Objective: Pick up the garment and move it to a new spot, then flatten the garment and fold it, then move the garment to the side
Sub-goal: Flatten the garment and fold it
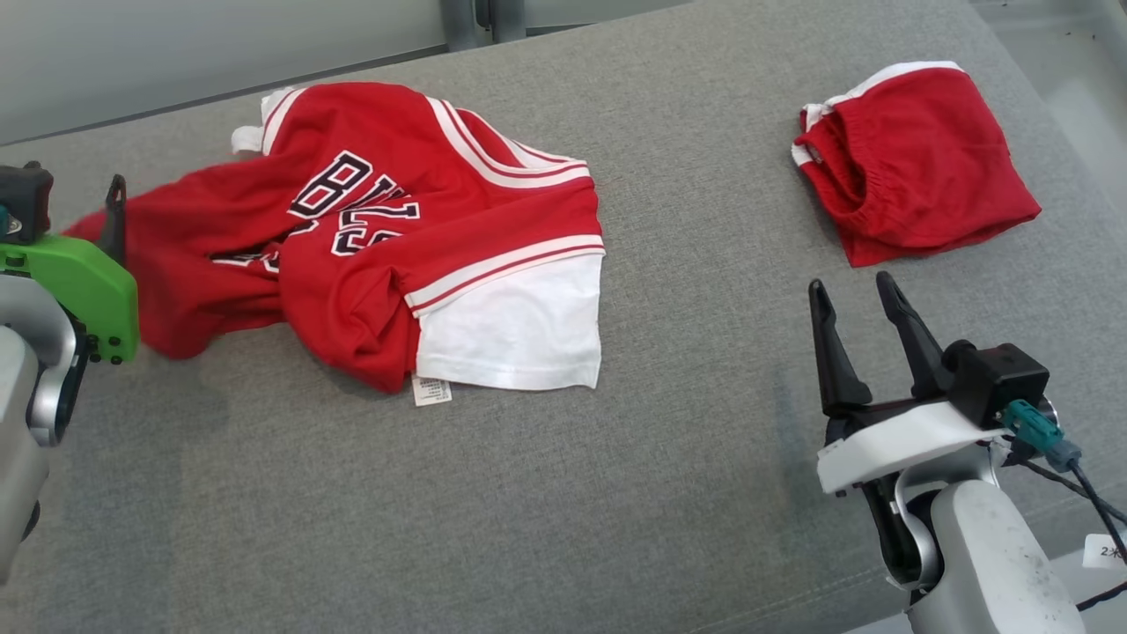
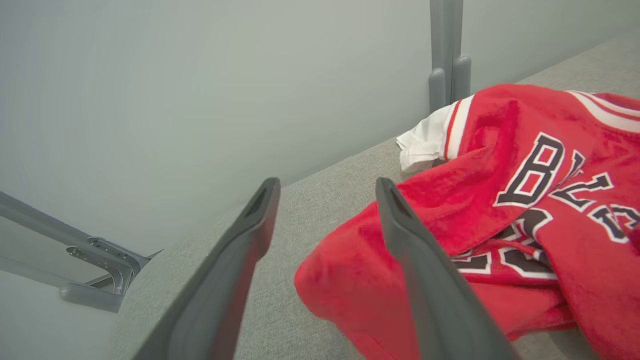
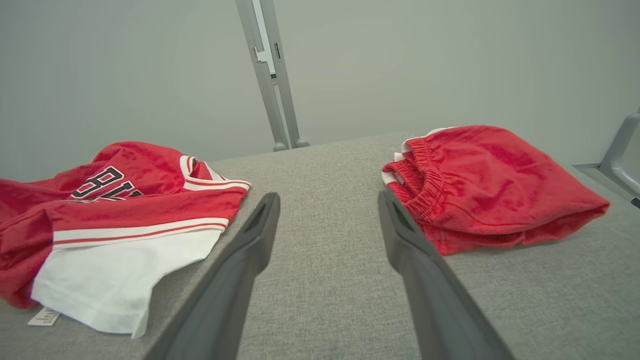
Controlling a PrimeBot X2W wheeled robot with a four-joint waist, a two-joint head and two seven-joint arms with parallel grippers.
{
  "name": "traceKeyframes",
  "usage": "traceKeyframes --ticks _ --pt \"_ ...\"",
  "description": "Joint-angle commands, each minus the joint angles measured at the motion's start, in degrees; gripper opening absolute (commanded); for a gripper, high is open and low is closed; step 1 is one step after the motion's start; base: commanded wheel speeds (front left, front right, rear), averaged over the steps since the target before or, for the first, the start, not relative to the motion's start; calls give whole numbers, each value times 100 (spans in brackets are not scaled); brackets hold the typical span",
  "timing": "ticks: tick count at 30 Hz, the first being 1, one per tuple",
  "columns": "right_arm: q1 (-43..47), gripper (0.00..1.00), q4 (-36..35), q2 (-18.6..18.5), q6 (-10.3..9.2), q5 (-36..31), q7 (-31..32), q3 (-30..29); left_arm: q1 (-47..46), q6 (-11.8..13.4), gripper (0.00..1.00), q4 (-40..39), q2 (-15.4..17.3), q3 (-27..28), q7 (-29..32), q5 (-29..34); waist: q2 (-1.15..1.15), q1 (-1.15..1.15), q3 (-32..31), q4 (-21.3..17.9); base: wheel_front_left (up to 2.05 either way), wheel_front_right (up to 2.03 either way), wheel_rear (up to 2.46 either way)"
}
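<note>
The garment (image 1: pixel 370 229) is a red jersey with dark lettering, white stripes and a white hem. It lies crumpled on the left half of the grey fabric-covered table (image 1: pixel 616 475), with a label sticking out at its near edge. My left gripper (image 2: pixel 327 185) is open at the garment's (image 2: pixel 500 200) left end, and the red cloth's tip lies loose between and beneath its fingers. In the head view the left gripper (image 1: pixel 88 207) sits at the far left edge on its green mount. My right gripper (image 1: pixel 851 283) stands open over bare table at the lower right, holding nothing.
A folded pair of red shorts (image 1: pixel 911 163) with white trim lies at the table's far right, just beyond the right gripper (image 3: pixel 328 196). A grey wall with a metal post (image 3: pixel 272 75) runs behind the table. The table's far edge is close behind the jersey.
</note>
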Motion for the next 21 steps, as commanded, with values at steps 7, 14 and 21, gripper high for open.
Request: traceKeyframes --ticks 7,14,21 --pt "127 100 288 -8 -2 85 203 277 63 -229 100 -136 -244 -2 -517 -109 0 0 -468 662 0 0 0" --pt "88 100 770 -10 -2 375 482 560 732 -52 100 -1103 -432 55 -913 -341 0 0 -748 1359 0 0 0" --pt "-233 100 1601 -11 -2 793 599 729 2016 562 100 -2439 -458 249 -1183 -668 0 0 -804 1962 0 0 0"
